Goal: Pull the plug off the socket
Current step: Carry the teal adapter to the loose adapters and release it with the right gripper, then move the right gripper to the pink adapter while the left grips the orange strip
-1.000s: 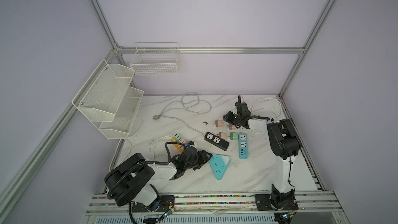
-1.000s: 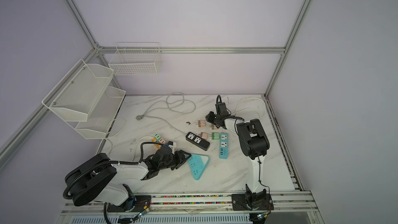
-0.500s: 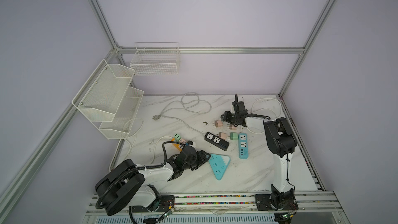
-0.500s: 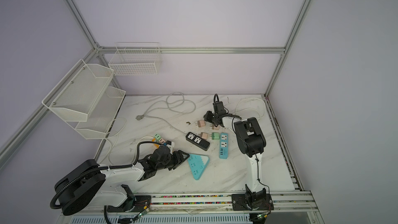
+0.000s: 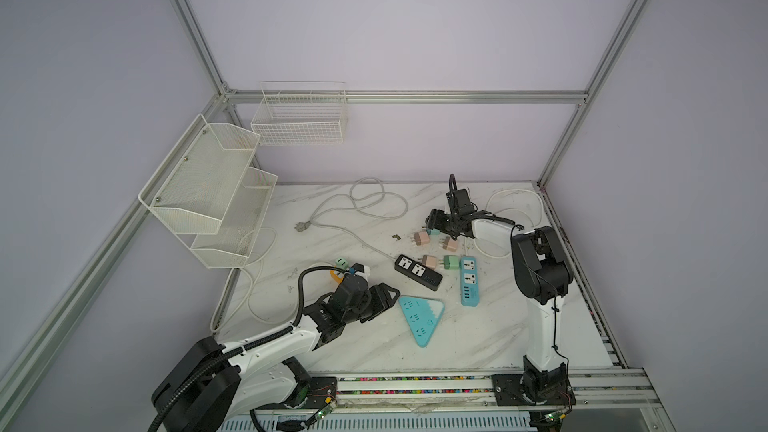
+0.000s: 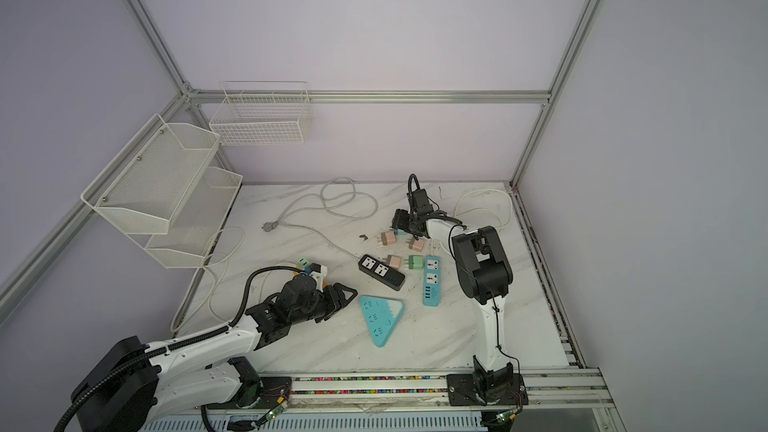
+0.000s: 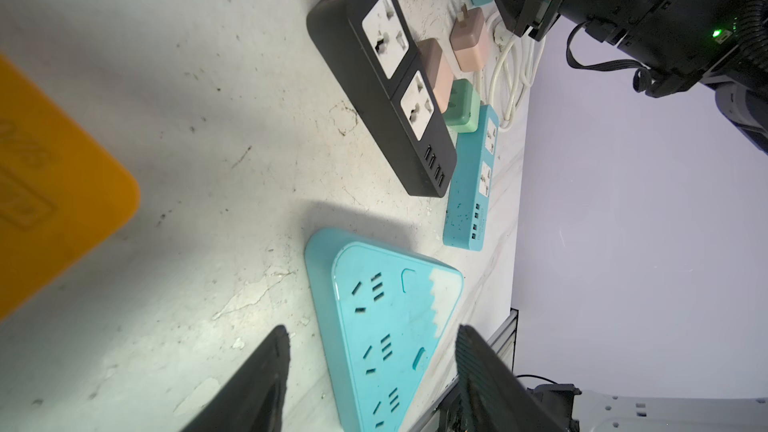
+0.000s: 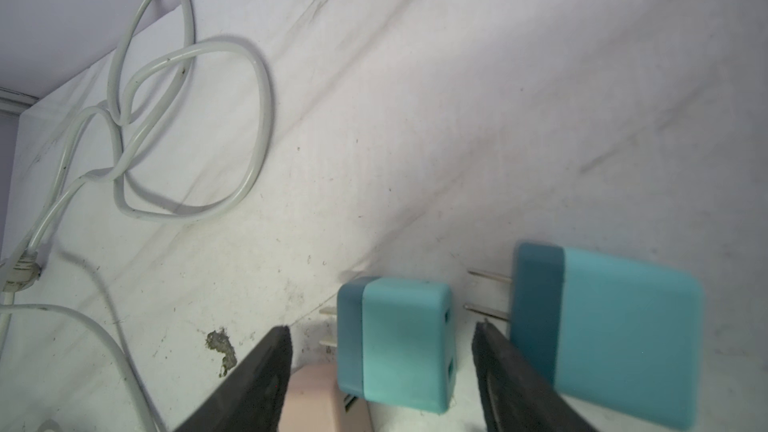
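Just beside mesh shelves [image 5: 199, 184] hangs a wire basket [image 5: 299, 126].

Top views looked steeply down from high, both covering the whole table [image 5: 478, 338]; wrist cams skimmed it close, low-angle.

White bench [image 5: 478, 334] streaked with grey marble veins, black power strip [image 5: 417, 271] with white socket faces, dark-speckled blue strip [image 7: 469, 201], turquoise triangle socket [image 5: 420, 317] with a jagged white corner, pink plug [image 5: 422, 238], mint-green plug [image 5: 451, 262], two-tone teal plug [image 8: 395, 338], off-white cable [image 8: 268, 118], orange block [image 7: 50, 184]
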Controlling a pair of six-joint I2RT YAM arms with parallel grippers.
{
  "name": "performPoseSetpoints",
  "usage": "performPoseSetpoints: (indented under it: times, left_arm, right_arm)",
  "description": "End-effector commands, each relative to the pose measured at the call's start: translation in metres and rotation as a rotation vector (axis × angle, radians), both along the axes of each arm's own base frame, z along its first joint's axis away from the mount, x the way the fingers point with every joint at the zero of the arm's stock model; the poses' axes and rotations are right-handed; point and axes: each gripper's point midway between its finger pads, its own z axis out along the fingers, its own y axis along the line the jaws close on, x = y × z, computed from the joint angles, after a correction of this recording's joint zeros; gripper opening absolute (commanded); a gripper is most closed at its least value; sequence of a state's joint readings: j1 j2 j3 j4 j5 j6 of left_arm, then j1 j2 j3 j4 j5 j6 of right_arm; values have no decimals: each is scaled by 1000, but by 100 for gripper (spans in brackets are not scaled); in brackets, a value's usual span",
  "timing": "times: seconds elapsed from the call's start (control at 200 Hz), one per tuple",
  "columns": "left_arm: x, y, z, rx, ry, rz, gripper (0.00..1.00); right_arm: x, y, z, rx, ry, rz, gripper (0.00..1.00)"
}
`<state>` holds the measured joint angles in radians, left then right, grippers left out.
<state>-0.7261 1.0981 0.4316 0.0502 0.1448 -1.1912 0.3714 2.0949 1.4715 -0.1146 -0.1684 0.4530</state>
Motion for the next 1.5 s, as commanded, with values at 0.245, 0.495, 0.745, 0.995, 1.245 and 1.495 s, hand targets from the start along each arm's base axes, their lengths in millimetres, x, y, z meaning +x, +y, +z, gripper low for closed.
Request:
performPoseSetpoints:
  times: [0.245, 0.495, 0.745, 0.995, 1.245, 1.495]
  left_arm:
    - [9, 32, 58, 148, -139, -14, 65]
    - [8, 65, 61, 255, -143, 26, 65]
    - [7, 95, 57, 342, -133, 91, 66]
    - [4, 124, 59, 397, -140, 184, 67]
    - [4, 146, 55, 434, -129, 260, 67]
    - [4, 157, 44, 437, -96, 311, 68]
  right_arm:
    - [-47, 47, 95, -55, -205, 134, 77]
    - [-113, 99, 113, -49, -270, 296, 77]
    - [-171, 144, 114, -52, -339, 441, 77]
    - [-220, 183, 100, -79, -402, 573, 77]
    - [-239, 226, 69, -167, -403, 658, 76]
    - [-239, 252, 33, -242, -375, 700, 71]
